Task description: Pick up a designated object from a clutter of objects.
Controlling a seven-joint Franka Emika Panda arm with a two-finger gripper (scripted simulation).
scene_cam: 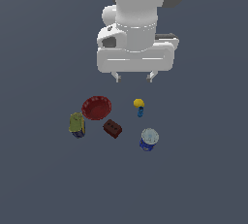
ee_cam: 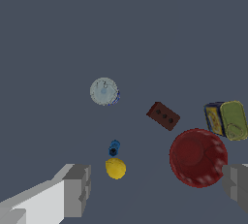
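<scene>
Gripper hangs spread and empty above the clutter in the exterior view; blue can stands nearest the camera, right of dark red brick. Wrist view: can's silvery top lies apart from red bowl.

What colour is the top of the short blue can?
Pale silvery-white, over a blue side; the blue can shows it best in the wrist view.

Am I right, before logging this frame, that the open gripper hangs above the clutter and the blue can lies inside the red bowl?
Not quite. The exterior view shows the blue can standing apart from the red bowl, to the right of the dark red brick. The gripper does hang open above.
</scene>
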